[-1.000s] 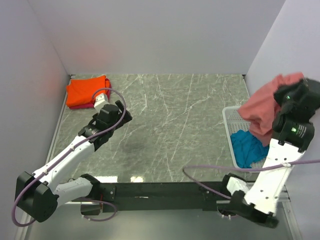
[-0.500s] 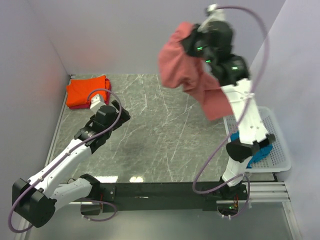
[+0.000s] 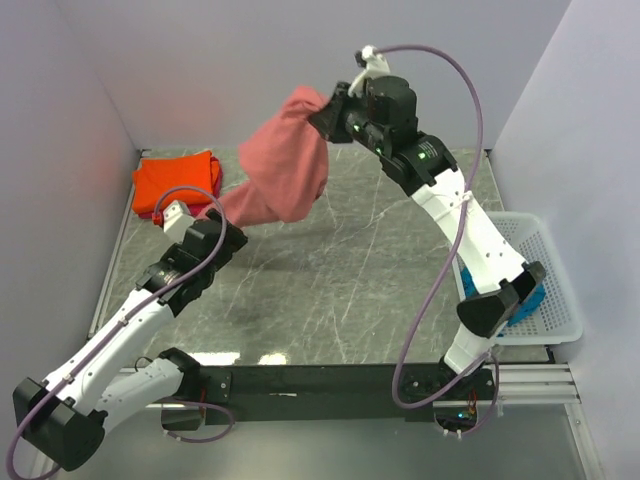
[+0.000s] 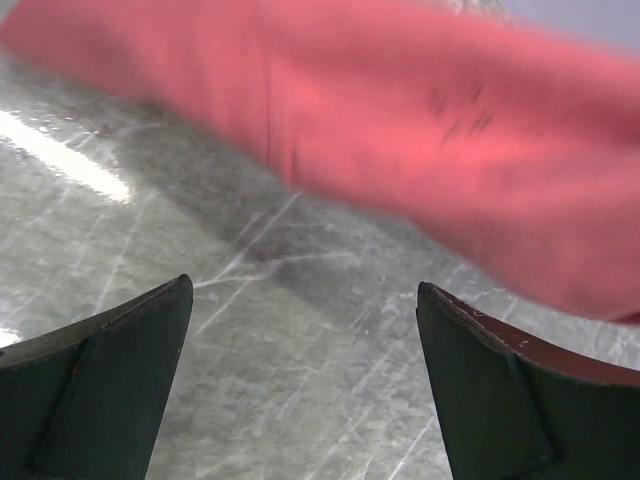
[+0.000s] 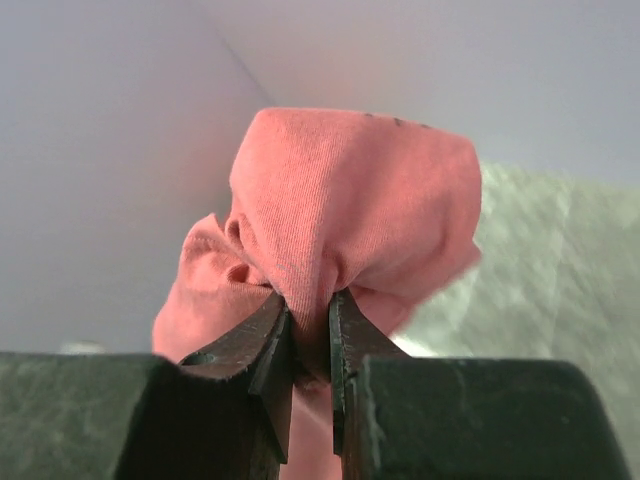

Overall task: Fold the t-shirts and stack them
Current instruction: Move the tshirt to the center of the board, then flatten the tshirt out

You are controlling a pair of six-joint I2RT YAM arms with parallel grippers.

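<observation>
1. Top view, containers first: the white lattice basket sits at the right edge of the bench. A scrap of the teal-blue shirt shows inside it, mostly hidden behind the right arm's elbow.
2. Over at the far left corner, the orange shirt lies folded flat. A sliver of the pink-red shirt peeks out beneath its near edge.
3. And up in the air is the brick-red shirt, bunched at its top in the right hand, high over the far middle of the bench. Its long axis runs diagonally, from that hand down and left. The narrow lower tail ends just beside the left hand, and I cannot tell whether the tail touches the bench.
4. Left wrist view: the left hand is spread wide with nothing between its two dark fingers. The brick-red shirt crosses ahead of them as a blurred band, higher on the left and sagging to the right, throwing a shadow on the marbled bench. The top view does not show this gap between the fingers.
5. Right wrist view: the right hand is pinched tight on a gathered knot of the brick-red shirt. The cloth balloons above the fingertips against the pale wall, with a bit of bench at right. This view shows the pinch itself most clearly.
</observation>
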